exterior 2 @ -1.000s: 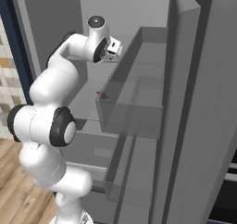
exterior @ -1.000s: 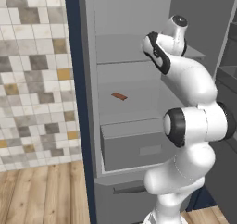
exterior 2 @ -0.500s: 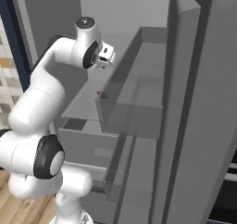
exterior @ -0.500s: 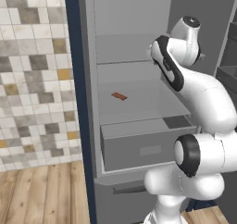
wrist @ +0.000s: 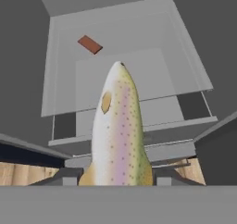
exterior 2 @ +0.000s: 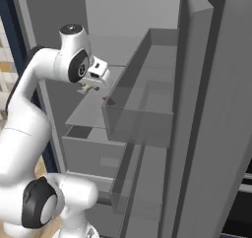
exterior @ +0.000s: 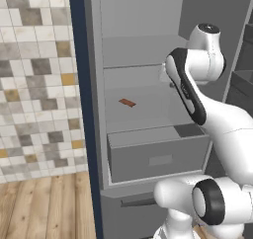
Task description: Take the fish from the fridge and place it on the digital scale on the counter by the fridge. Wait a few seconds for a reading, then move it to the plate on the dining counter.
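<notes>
Claw (wrist: 118,174) clamped on the fish (wrist: 118,130), body between the fingers, head pointing out over the fridge (exterior: 143,50) shelf. Beyond it, the reddish bar (wrist: 90,44) lies on the shelf. Arm has swung back from the shelf over the last second; fish is lifted clear, scale comes next.

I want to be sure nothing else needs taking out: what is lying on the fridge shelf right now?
On the fridge shelf lies a flat reddish-brown bar. The robot's arm covers the shelf's right end, so that part cannot be checked.
</notes>
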Motion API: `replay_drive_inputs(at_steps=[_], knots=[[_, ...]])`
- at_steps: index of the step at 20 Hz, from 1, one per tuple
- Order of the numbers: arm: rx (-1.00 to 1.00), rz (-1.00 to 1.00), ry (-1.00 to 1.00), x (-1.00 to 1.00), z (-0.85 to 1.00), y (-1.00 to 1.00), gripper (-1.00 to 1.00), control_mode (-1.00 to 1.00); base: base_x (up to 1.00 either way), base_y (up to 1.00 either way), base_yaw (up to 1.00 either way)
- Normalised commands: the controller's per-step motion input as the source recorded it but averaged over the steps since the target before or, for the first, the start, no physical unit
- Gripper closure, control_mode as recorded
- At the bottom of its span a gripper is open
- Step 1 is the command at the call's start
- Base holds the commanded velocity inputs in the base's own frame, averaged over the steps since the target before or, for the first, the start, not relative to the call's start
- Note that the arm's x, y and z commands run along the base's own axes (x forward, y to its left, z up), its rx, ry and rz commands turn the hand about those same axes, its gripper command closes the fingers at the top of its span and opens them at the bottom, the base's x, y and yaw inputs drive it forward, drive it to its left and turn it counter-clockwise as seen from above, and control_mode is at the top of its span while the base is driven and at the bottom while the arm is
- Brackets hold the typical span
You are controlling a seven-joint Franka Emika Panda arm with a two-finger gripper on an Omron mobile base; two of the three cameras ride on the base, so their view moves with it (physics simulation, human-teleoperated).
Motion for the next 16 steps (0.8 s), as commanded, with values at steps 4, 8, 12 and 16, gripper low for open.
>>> replay_drive_inputs(at_steps=[4,8,12,16], knots=[[-0.07,0.0,0.0,-0.91,-0.08,0.13,1.0,-1.0,0.0,0.0,0.0],[-0.02,0.01,0.0,-0.75,0.0,0.04,1.0,-1.0,0.0,0.0,0.0],[0.0,0.02,0.0,-0.29,-0.01,0.0,1.0,-1.0,0.0,0.0,0.0],[0.0,0.01,0.01,-0.24,-0.01,0.0,1.0,-1.0,0.0,0.0,0.0]])
